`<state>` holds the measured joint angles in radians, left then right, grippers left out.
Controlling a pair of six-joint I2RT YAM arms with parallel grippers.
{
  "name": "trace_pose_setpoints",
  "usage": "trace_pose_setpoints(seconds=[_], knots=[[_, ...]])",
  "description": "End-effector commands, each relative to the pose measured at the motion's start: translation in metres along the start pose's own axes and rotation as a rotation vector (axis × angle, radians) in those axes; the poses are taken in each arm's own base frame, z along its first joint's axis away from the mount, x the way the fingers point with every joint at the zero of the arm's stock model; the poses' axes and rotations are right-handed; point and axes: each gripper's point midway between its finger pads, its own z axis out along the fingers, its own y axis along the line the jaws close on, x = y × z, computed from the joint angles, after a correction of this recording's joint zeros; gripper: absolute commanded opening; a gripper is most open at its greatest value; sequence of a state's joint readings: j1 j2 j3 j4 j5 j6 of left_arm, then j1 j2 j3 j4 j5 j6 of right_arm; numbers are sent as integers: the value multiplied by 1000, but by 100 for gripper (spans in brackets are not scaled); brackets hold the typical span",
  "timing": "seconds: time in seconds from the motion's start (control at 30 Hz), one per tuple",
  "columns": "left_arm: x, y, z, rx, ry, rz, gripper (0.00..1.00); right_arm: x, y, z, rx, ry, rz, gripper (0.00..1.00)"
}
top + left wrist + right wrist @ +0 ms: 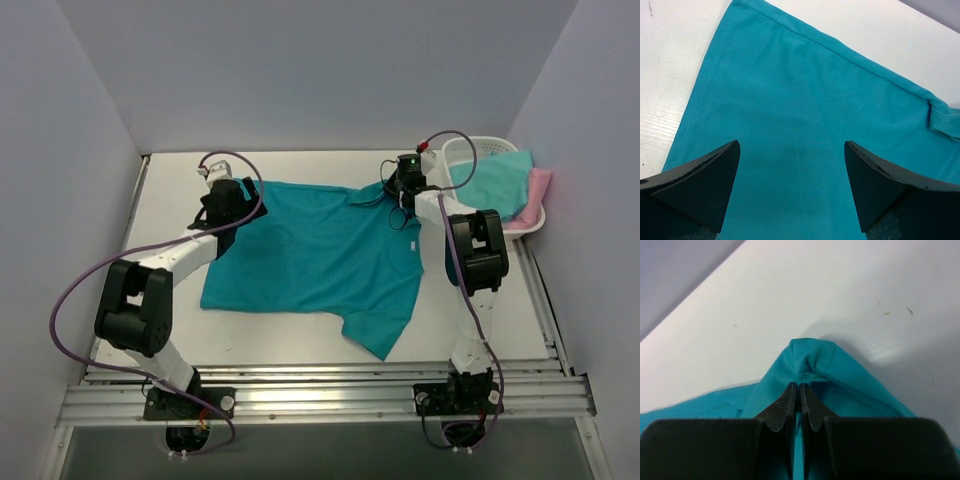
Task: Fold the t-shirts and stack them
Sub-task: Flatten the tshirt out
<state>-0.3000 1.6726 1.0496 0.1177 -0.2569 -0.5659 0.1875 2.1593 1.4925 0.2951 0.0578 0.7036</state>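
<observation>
Now my right end effector (799, 390) pinches shut on a raised fold of the teal t-shirt (320, 250) (spread across the tabletop (270, 335)); my left end effector (791, 147) gapes wide over it.

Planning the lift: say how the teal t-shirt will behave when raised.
Likely floppy: the teal t-shirt bunches into a peak where the right fingers pinch it. Probably light, thin cloth; the rest should drape and trail.

Left pincer (791, 145) wide apart, right pincer (799, 386) pinched tight, both arms outstretched forward.
</observation>
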Motion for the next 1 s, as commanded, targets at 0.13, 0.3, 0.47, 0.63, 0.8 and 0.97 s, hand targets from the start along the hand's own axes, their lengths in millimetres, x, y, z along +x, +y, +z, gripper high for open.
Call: trace_pose_setpoints(seconds=[0.13,0.3,0.47,0.63,0.8,0.97], knots=[[-12,-13,5,45,-45,-4,94,-17,32,20,-51,-24,0,0],[-9,-13,11,42,-43,3,94,-30,45,52,-80,-54,15,0],[-3,-12,19,40,-28,24,94,-46,48,77,-95,-95,76,0],[0,-13,24,44,-21,37,94,-81,38,94,-105,-183,153,0],[8,-13,30,51,-6,42,94,-110,27,101,-109,-271,219,0],[15,-21,36,65,8,56,94,-121,17,103,-142,-349,283,11]])
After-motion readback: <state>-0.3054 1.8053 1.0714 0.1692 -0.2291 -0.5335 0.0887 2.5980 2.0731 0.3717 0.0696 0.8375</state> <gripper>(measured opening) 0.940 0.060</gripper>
